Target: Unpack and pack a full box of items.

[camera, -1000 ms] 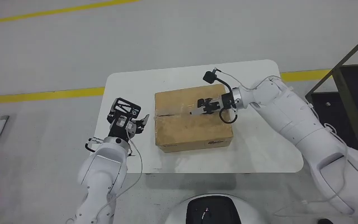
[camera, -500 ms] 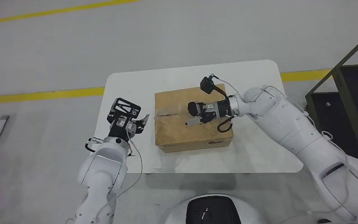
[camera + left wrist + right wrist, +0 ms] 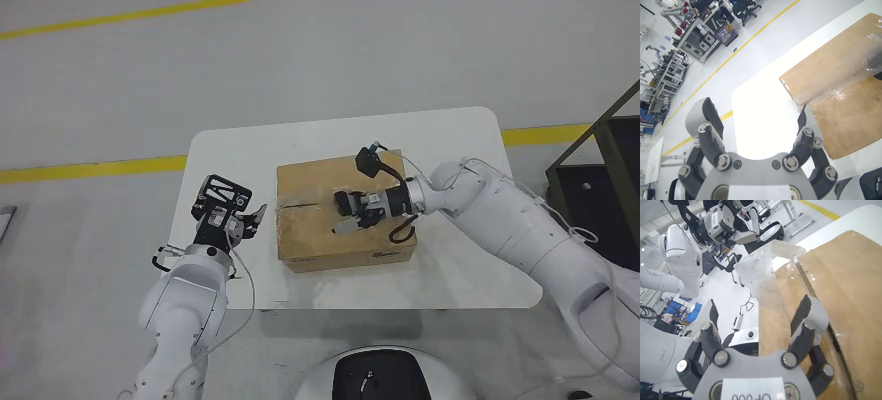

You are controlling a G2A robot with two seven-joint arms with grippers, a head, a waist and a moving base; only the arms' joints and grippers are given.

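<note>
A closed brown cardboard box (image 3: 310,235) lies in the middle of the white table (image 3: 460,150). My right gripper (image 3: 342,212) hovers open over the box's top (image 3: 838,272), near its taped seam. A strip of clear tape (image 3: 761,279) stands peeled up from the seam and hangs between the open fingers; one end lies against a finger pad (image 3: 800,313). My left gripper (image 3: 236,214) sits open just off the box's left end, with its fingertip (image 3: 802,117) close to the seam's end. The lifted tape (image 3: 857,72) runs along the seam.
Bare table lies right of the box and along the far edge. A dark metal frame (image 3: 600,150) stands off the table's right end. A yellow line (image 3: 90,170) crosses the floor behind the table. My left arm's gripper (image 3: 728,224) shows close by the box's left end.
My right gripper has slid along the box top toward the left end and the near side, turning as it went. The left arm has kept still.
</note>
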